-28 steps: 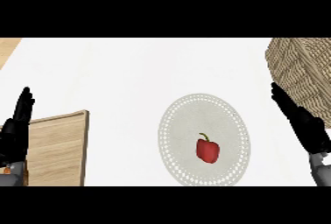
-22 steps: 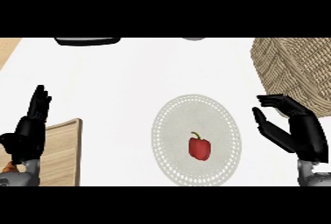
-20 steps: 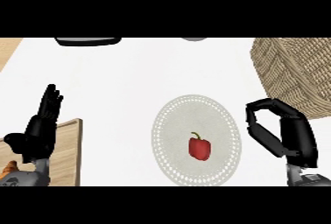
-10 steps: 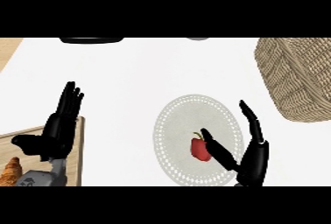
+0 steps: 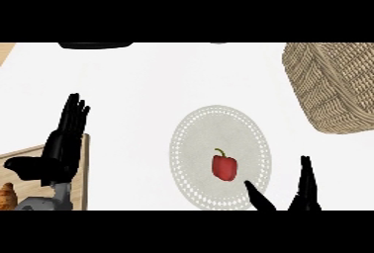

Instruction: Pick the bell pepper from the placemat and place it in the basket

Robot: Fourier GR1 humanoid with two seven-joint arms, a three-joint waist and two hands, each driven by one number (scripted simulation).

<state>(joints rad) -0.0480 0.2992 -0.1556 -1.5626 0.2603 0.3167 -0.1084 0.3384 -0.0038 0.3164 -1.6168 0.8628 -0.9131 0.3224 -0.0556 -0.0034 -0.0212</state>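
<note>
Low at the picture's bottom edge, my right hand [image 5: 301,193] shows only its straight fingers and thumb, spread and grasping nothing; the thumb tip lies over the lower right rim of the placemat [image 5: 191,148], near the bell pepper [image 5: 224,167] but not touching it. That red pepper, green stem pointing up and away from me, lies on the round, pale, lace-edged mat, a little below and right of its middle. Up and to the right, well apart from the mat, stands the woven basket [image 5: 332,86], cut off by the right edge of the view. Over at the left, my left hand [image 5: 60,146] rests open, fingers straight and pointing up, above the corner of a wooden board [image 5: 76,170]. At the bottom left, a browned croissant [image 5: 6,195] lies on that board. A dark item [image 5: 95,45] sits at the counter's far edge, too cropped to identify.
</note>
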